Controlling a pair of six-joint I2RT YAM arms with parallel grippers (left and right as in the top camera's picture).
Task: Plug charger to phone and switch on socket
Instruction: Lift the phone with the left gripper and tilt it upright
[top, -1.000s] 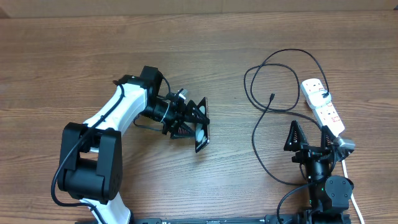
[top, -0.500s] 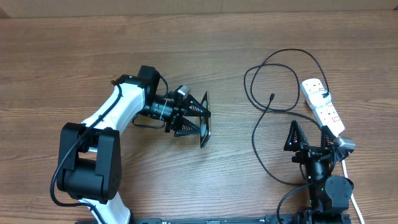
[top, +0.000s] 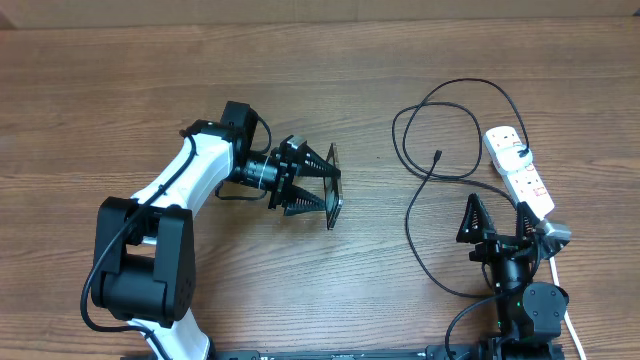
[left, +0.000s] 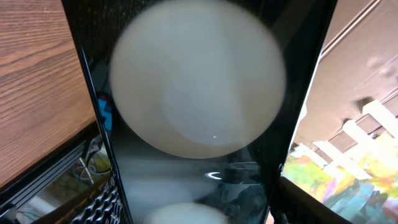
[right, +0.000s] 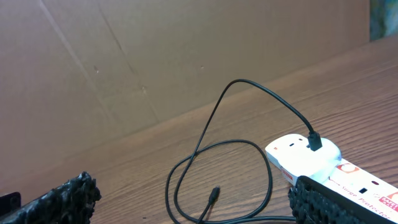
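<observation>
My left gripper (top: 326, 188) is shut on the black phone (top: 336, 188), which it holds up on edge above the table left of centre. In the left wrist view the phone (left: 298, 93) fills the frame, with a white circle on its face, gripped between my fingers (left: 102, 205). The charger cable (top: 410, 230) loops over the table at the right, and its free connector tip (top: 437, 156) lies bare on the wood. Its other end is plugged into the white socket strip (top: 518, 170). My right gripper (top: 497, 206) stands open and empty near the strip, with the tip (right: 213, 194) ahead of it.
A brown cardboard wall (right: 155, 56) backs the wooden table (top: 120, 90). The strip's white cord (top: 572, 320) runs off by the right arm's base. The strip (right: 311, 158) lies just past my right finger (right: 342, 202).
My left gripper has turned the phone from a tilted face-up pose to nearly on edge and shifted it slightly right. The right arm, cable and strip have not moved.
</observation>
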